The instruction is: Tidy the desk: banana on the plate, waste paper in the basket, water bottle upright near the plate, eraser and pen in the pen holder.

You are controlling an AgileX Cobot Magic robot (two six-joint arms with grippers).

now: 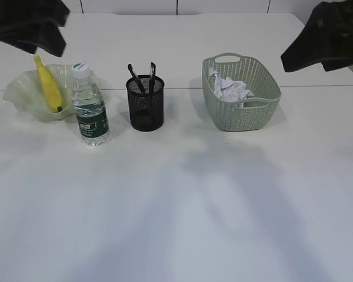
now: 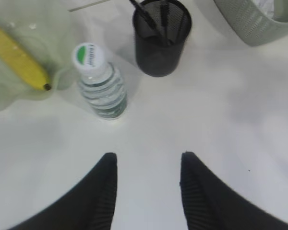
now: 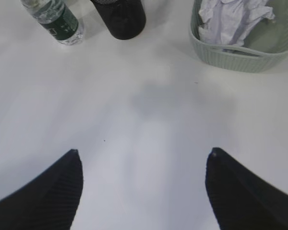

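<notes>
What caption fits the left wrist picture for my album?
Open end effector above a tidy desk: upright water bottle, banana, pen holder.

Banana (image 1: 49, 88) in plate (image 1: 17, 91); right of it, water bottle (image 1: 90, 111), pen holder (image 1: 145, 103), basket (image 1: 241, 94).

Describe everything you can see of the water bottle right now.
The water bottle is clear ribbed plastic with a dark green label and a white cap with a green mark on top. It stands upright on the desk, capped, between the plate and the pen holder, close beside the plate's rim. Neither gripper touches it.
</notes>
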